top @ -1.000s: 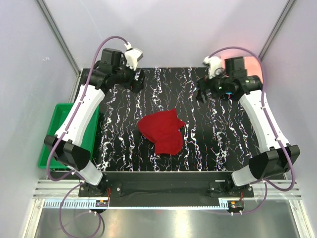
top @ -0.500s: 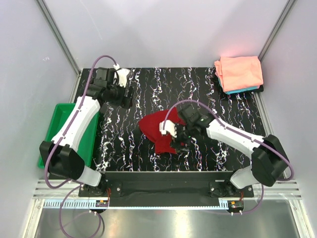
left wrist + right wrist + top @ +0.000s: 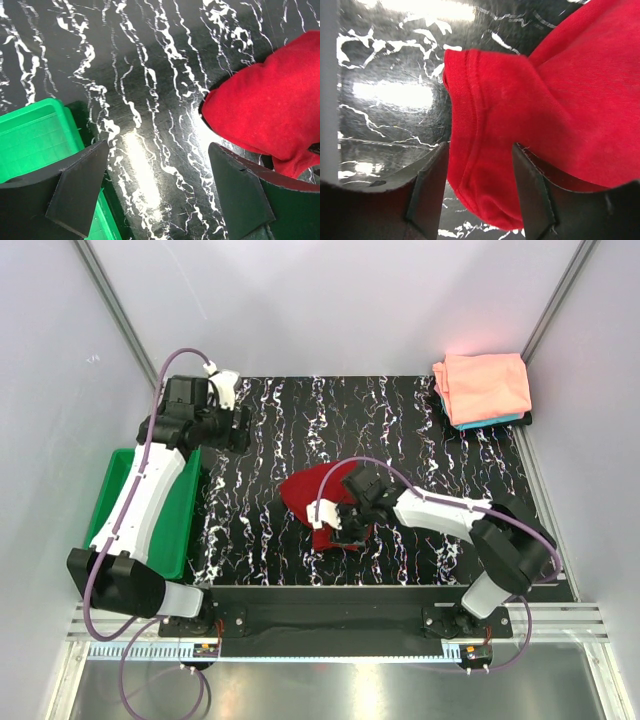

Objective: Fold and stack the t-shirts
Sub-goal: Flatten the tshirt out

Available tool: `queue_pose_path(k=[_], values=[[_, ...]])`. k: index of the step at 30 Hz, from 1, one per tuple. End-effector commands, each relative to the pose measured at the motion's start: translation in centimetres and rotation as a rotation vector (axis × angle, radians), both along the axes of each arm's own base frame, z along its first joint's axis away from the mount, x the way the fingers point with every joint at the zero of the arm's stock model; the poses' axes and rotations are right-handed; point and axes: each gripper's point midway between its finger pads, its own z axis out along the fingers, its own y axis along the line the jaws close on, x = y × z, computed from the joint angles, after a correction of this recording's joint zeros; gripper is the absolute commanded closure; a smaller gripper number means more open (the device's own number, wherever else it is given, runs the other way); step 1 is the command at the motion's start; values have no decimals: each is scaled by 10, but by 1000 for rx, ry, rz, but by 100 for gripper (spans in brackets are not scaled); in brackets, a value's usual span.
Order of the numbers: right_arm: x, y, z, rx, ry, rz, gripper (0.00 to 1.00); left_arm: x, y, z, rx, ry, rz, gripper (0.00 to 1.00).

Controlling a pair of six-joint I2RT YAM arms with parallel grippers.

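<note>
red t-shirt point(image 3: 560, 100) hem fills the right end effector point(image 3: 480, 157), grip unclear; left end effector point(image 3: 157, 160) gapes empty.

Matt red cloth t-shirt point(image 3: 530, 115), glossy black marbled table point(image 3: 150, 75) — green plastic tray point(image 3: 30, 135), fine-gridded

Black surface point(image 3: 420, 440), white-veined, glossy. On it, mid toward near edge: dark red t-shirt point(image 3: 308, 495), crumpled, not folded. At far right corner: teal t-shirt point(image 3: 500, 421) folded flat on black folded cloth, mostly hidden under folded salmon-pink t-shirt point(image 3: 482, 385) stacked on top. Green tray point(image 3: 110, 490) along left edge, beside surface; cannot tell if resting on it.
</note>
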Motion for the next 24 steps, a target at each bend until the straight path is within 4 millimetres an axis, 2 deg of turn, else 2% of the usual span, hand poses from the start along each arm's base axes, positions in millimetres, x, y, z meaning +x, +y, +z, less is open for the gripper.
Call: queue_pose_path(k=[1, 2, 3, 6, 8, 10, 11, 13, 16, 19, 22, 24], values=[[9, 11, -2, 28, -67, 47, 40, 4, 15, 21, -7, -77, 55, 12], [8, 11, -6, 21, -62, 50, 41, 4, 16, 23, -12, -81, 56, 12], [9, 11, -7, 19, -64, 48, 48, 5, 19, 22, -14, -79, 66, 12], [16, 11, -11, 7, -88, 39, 72, 6, 21, 23, -23, -80, 74, 12], [18, 10, -13, -2, -99, 33, 74, 7, 22, 23, -26, -80, 74, 12], [18, 10, -10, -6, -98, 35, 67, 8, 22, 23, -33, -80, 77, 12], [18, 10, -8, -2, -94, 24, 61, 9, 21, 24, -37, -82, 74, 12], [15, 9, -8, -2, -80, 26, 59, 10, 21, 24, -38, -82, 75, 12], [13, 7, -13, -16, -79, 32, 72, 13, 21, 28, -38, -90, 75, 12], [22, 4, -8, -34, -119, 15, 84, 15, 22, 29, -38, -93, 79, 12], [43, 9, 22, -24, -213, -8, 91, 15, 24, 32, -36, -99, 82, 12], [63, 17, 65, 24, -298, -44, 97, 14, 25, 33, -39, -103, 87, 12]])
